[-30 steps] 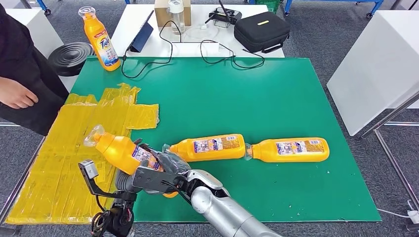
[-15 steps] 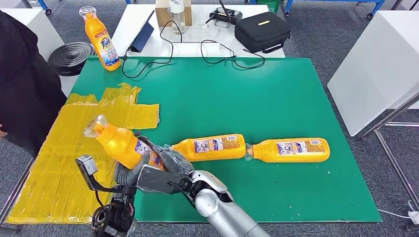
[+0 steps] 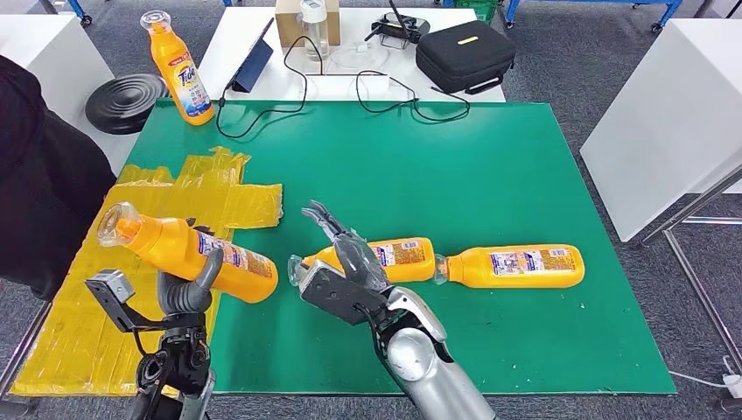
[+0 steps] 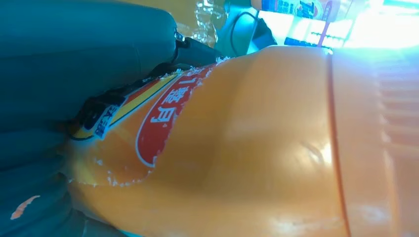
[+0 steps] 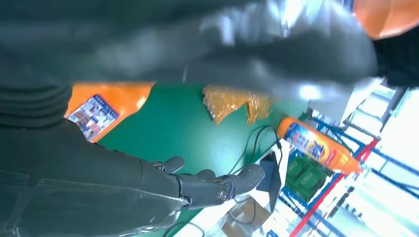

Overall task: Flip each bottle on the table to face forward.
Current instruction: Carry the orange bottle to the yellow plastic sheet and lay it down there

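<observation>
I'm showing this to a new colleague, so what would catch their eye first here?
Probably the orange bottle that the left hand holds up over the yellow sheet, cap pointing left. Next, the right hand, fingers spread, hovers over one of two bottles lying end to end on the green mat.

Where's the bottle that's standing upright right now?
In the head view, the upright bottle stands at the far left corner of the green mat, beside the round black disc and left of the tablet.
</observation>
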Controlling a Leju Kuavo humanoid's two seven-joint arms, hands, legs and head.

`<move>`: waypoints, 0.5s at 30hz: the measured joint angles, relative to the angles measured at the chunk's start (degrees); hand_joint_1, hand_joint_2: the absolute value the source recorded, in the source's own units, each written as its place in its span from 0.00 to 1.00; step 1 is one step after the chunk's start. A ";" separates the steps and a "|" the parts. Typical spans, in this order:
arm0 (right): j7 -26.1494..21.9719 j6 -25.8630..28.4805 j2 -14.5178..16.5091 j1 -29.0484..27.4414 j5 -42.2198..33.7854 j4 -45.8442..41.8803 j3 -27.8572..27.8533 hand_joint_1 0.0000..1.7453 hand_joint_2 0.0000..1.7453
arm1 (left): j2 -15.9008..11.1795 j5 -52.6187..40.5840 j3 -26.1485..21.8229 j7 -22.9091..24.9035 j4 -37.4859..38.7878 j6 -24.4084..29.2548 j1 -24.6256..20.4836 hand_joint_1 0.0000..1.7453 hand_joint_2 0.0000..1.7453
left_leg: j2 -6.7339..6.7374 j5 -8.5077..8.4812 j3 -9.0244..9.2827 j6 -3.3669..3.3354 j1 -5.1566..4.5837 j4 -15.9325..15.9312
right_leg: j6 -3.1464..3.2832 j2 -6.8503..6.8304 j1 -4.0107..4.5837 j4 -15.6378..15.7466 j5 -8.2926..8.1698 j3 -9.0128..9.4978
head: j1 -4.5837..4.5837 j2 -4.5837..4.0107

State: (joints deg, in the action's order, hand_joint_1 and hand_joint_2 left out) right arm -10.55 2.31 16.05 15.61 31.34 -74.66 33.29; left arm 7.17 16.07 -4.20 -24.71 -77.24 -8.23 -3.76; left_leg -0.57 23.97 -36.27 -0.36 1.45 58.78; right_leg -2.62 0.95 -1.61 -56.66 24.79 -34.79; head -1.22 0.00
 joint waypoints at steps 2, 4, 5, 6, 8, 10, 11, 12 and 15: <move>-0.05 0.10 -0.12 -0.32 0.08 -0.58 -0.45 0.00 0.00 | -0.44 -0.17 -0.02 -0.59 0.51 0.90 -0.29 1.00 1.00 | 0.00 0.00 0.00 0.00 0.01 0.00 | 0.00 0.00 0.01 0.00 0.00 -0.01 | -0.01 0.00; -0.10 0.19 -0.24 -0.61 0.20 -1.07 -0.77 0.00 0.00 | -0.82 -1.73 -0.01 -1.75 0.82 3.27 -0.53 1.00 1.00 | 0.00 0.00 0.00 0.00 0.02 0.00 | 0.00 0.00 0.02 -0.01 0.00 -0.01 | -0.01 0.00; -0.11 0.24 -0.31 -0.74 0.28 -1.32 -0.88 0.00 0.00 | -0.98 -3.56 0.00 -2.54 0.86 5.51 -0.62 1.00 1.00 | 0.00 0.00 0.00 0.00 0.03 0.00 | 0.00 0.00 0.03 -0.01 0.00 -0.02 | -0.01 0.00; -0.10 0.29 -0.38 -0.88 0.39 -1.62 -1.01 0.00 0.00 | -1.16 -6.67 0.04 -3.55 0.76 9.15 -0.70 1.00 1.00 | 0.00 0.00 0.00 0.00 0.04 0.00 | 0.00 0.00 0.03 -0.01 0.00 -0.02 | 0.00 0.00; 0.02 0.40 -0.46 -1.14 0.66 -2.20 -1.30 0.00 0.00 | -1.48 -14.82 0.23 -5.36 0.12 18.14 -0.90 1.00 1.00 | 0.00 0.00 0.00 0.00 0.04 0.00 | 0.00 0.00 0.03 -0.01 0.00 -0.03 | 0.00 0.00; 0.18 0.46 -0.51 -1.25 0.85 -2.61 -1.57 0.00 0.00 | -1.79 -22.81 0.66 -6.20 -0.74 26.24 -1.30 1.00 1.00 | 0.00 0.00 -0.01 0.00 0.04 0.00 | 0.00 -0.01 0.03 -0.01 0.00 -0.01 | 0.00 0.00; 0.24 0.46 -0.52 -1.26 0.90 -2.74 -1.68 0.00 0.00 | -1.95 -26.84 0.93 -6.20 -1.02 29.88 -1.56 1.00 1.00 | -0.01 0.00 -0.02 0.00 0.04 0.00 | 0.00 -0.01 0.03 -0.01 0.00 0.00 | 0.00 0.00; 0.28 0.44 -0.53 -1.26 0.90 -2.84 -1.77 0.00 0.00 | -2.14 -31.71 1.28 -5.89 -1.14 33.81 -1.85 1.00 1.00 | -0.01 0.00 -0.02 0.00 0.04 0.00 | 0.00 -0.01 0.03 -0.01 0.00 0.00 | 0.00 0.00; 0.36 0.18 -0.53 -1.25 0.85 -2.93 -1.90 0.00 0.00 | -2.66 -52.67 1.74 -3.94 0.06 44.21 -3.46 1.00 1.00 | -0.03 -0.01 -0.02 0.00 0.04 0.00 | 0.01 -0.03 0.03 -0.01 0.00 0.04 | 0.00 0.00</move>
State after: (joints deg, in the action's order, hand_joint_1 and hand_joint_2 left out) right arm -10.19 2.49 15.52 14.36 32.19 -77.59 31.39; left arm 4.52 -36.60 -2.46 -28.65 -77.18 35.99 -7.22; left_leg -0.60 23.96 -36.29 -0.36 1.49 58.78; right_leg -2.62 0.91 -1.58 -56.66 24.79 -34.75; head -1.22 0.00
